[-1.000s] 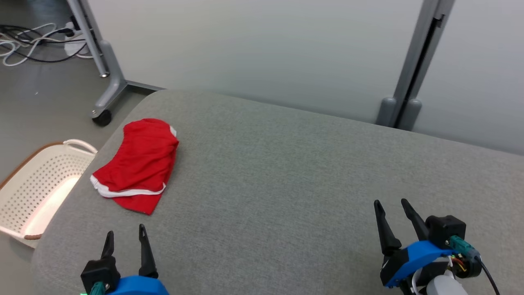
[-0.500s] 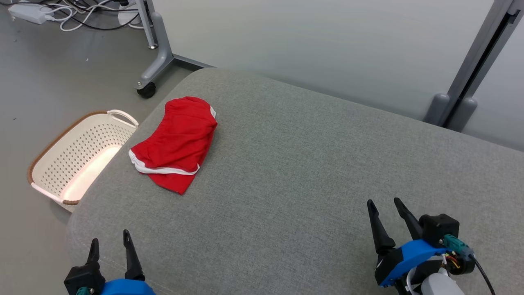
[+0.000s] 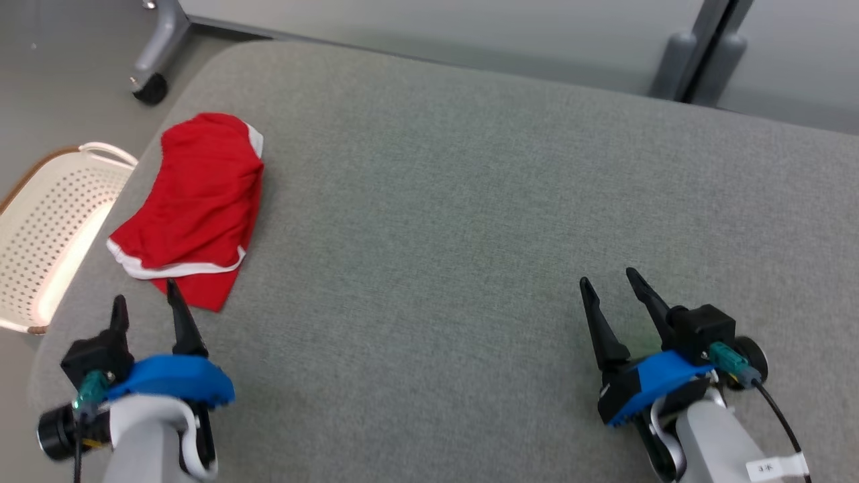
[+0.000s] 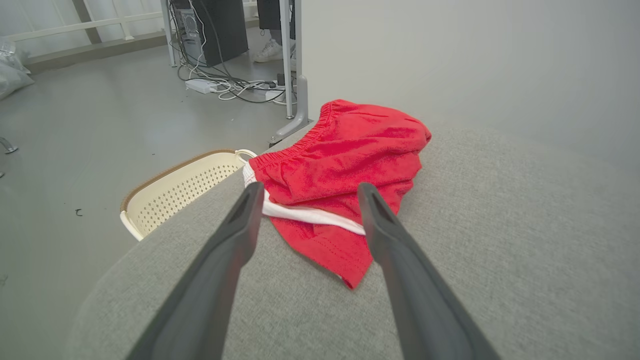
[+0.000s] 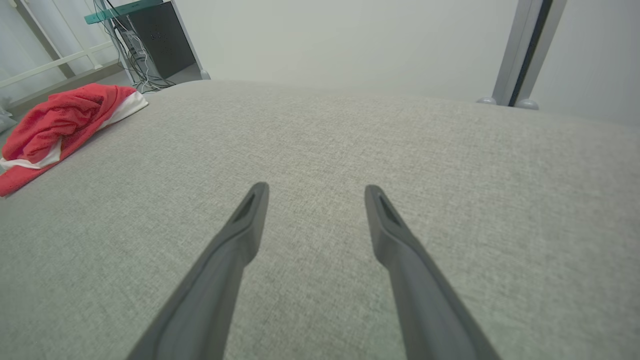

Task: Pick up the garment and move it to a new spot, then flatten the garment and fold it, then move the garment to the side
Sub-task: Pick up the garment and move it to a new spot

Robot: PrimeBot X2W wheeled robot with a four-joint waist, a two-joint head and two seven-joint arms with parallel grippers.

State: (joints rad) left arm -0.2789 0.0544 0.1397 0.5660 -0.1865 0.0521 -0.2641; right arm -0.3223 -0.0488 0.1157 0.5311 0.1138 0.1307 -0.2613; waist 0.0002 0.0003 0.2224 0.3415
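I see the red garment (image 3: 194, 208) lying bunched near the left edge of the grey worktop (image 3: 470, 201), above a white basket (image 3: 40, 235) on the floor, my left tool (image 3: 145, 290) open close by its hem, my right tool (image 3: 608, 276) open and empty, well apart.

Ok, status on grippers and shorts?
Left gripper open, aimed at red shorts. Right gripper open, empty. Shorts lie bunched on grey cushion, nothing in the way.
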